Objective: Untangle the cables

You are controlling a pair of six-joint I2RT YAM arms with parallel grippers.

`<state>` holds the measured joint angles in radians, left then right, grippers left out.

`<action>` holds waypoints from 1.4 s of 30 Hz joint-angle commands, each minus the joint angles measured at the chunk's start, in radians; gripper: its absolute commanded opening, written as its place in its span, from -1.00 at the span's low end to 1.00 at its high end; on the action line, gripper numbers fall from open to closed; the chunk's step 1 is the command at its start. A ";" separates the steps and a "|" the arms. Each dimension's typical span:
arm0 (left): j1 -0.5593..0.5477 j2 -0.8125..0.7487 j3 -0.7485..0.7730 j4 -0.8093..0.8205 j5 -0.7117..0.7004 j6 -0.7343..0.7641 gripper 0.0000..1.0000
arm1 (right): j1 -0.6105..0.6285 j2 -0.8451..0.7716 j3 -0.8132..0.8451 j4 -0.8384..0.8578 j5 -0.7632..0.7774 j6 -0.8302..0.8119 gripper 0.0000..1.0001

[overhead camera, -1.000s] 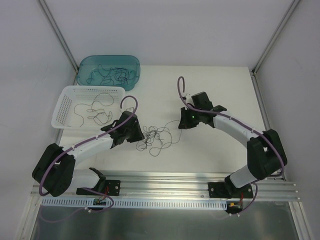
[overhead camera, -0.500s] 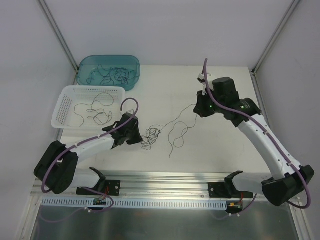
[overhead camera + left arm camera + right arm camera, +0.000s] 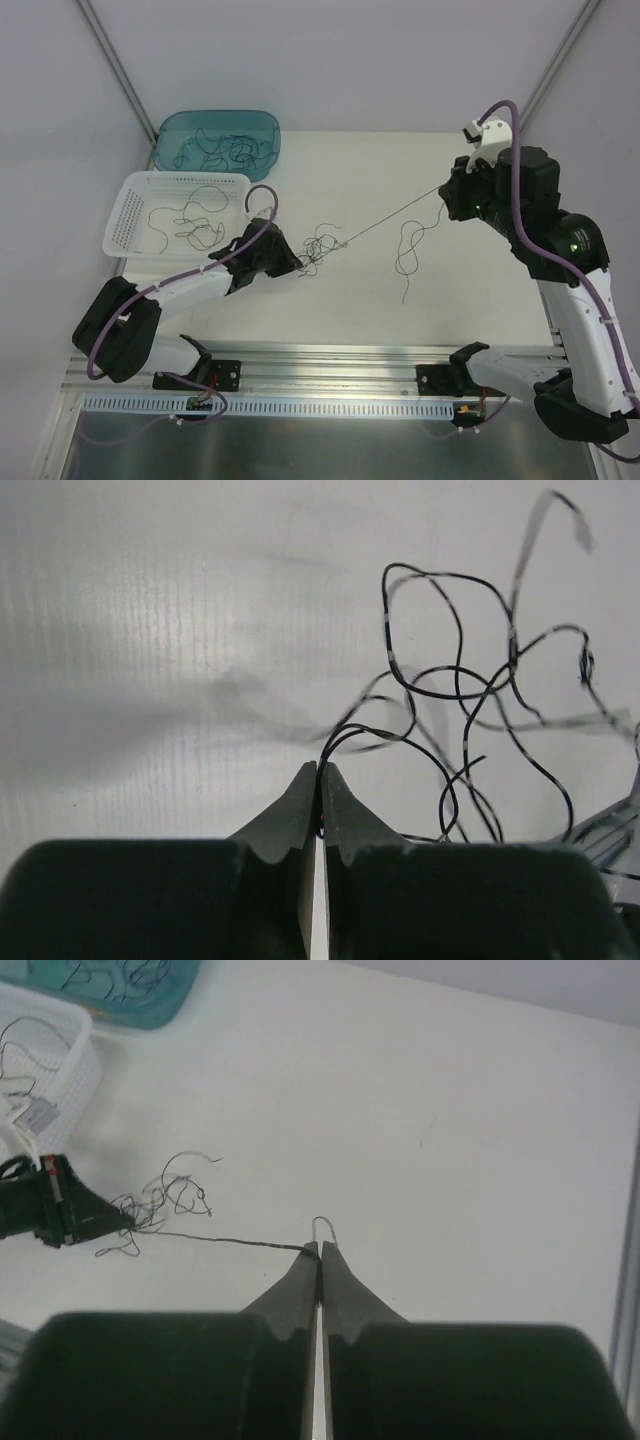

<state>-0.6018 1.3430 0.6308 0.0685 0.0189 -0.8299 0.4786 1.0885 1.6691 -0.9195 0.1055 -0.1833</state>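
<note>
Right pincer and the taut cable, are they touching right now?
Touching. The right wrist view shows the right pincer shut on the cable, which runs straight from its closed tips toward the tangle.

White tabletop [image 3: 350, 312], pale grey walls [image 3: 330, 60], slanted metal posts [image 3: 113, 65] at the corners — aluminium rail [image 3: 330, 365] along the near edge.

The cables [image 3: 318, 247] look like thin, smooth, faintly glossy wire; the table [image 3: 400, 320] is matt with a fine ribbed grain; the basket [image 3: 120, 216] at left is perforated plastic; the tub [image 3: 220, 113] at upper left is translucent, glossy plastic; the rail [image 3: 330, 360] along the bottom is brushed metal.
</note>
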 commanded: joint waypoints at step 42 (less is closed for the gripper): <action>-0.164 0.307 0.481 -0.243 -0.121 0.292 0.46 | -0.041 -0.165 -0.218 0.093 -0.262 0.031 -0.99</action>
<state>-0.7521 1.5879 1.0473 -0.1207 -0.0135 -0.4263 0.4389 0.9520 1.4532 -0.8284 -0.1284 -0.1646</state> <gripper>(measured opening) 0.729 0.017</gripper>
